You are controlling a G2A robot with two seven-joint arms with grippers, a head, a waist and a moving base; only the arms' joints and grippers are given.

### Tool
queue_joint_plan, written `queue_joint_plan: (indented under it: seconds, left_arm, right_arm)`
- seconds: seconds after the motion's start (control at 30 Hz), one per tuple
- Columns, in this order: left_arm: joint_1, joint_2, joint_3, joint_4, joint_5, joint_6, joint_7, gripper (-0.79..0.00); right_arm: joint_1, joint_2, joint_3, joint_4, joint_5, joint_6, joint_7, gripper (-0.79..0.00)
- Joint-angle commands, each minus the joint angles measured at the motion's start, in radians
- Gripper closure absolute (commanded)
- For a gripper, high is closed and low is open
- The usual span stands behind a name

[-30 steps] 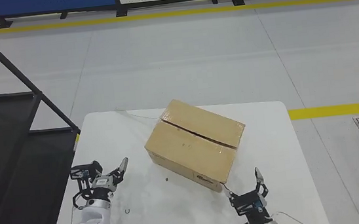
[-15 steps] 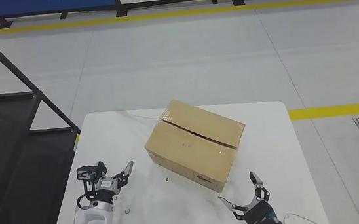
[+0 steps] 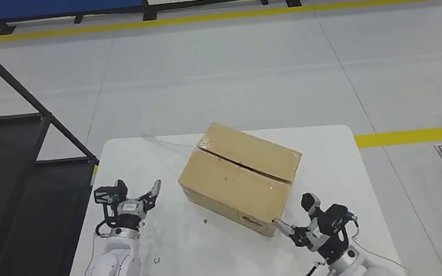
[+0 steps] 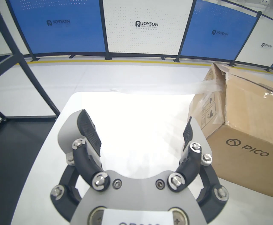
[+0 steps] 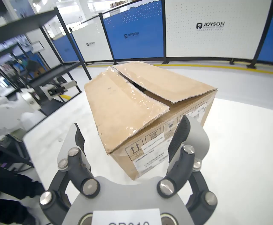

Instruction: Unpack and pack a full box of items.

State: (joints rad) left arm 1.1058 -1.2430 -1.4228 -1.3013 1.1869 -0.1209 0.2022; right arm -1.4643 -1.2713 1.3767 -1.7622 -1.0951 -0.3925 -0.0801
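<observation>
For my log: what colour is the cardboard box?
Brown cardboard box, best in right wrist view.

Matt cardboard box point(image 3: 241, 172), glossy clear tape point(image 5: 149, 106); smooth table point(image 3: 184, 247).

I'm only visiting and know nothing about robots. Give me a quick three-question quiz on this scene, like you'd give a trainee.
1. True or false: the box stands wide open.
2. What do the left arm's jaws hold? A) a bottle B) nothing C) the box
3. Fill in: the box sits on a white ____.
Key: 1 false, its flaps lie down; 2 B, they are open and empty; 3 table.
</observation>
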Motion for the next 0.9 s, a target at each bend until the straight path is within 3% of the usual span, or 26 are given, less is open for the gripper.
queue_joint_plan:
  seconds: [0.0,0.33,0.5,0.6,0.87]
  left_arm:
    - [-0.024,0.0,-0.002,0.046,-0.009,-0.038,0.018,-0.785]
    - [-0.018,0.002,-0.002,0.055,-0.013,-0.071,-0.004,-0.785]
    - [-0.051,-0.001,0.017,0.062,0.015,-0.063,-0.017,-0.785]
    - [-0.078,-0.003,0.03,0.095,0.038,-0.051,-0.003,-0.785]
    - [-0.142,-0.013,0.071,0.191,0.081,-0.027,0.028,-0.785]
  right_arm:
    - [-0.002,0.0,-0.003,-0.001,-0.046,0.017,-0.009,-0.785]
    - [0.007,-0.002,-0.012,0.0,-0.021,0.021,0.015,-0.785]
    - [0.075,-0.003,0.011,0.026,0.261,0.009,0.234,-0.785]
    - [0.113,0.0,0.04,0.028,0.389,0.065,0.371,-0.785]
    - [0.191,0.008,0.072,0.078,0.611,0.062,0.57,-0.785]
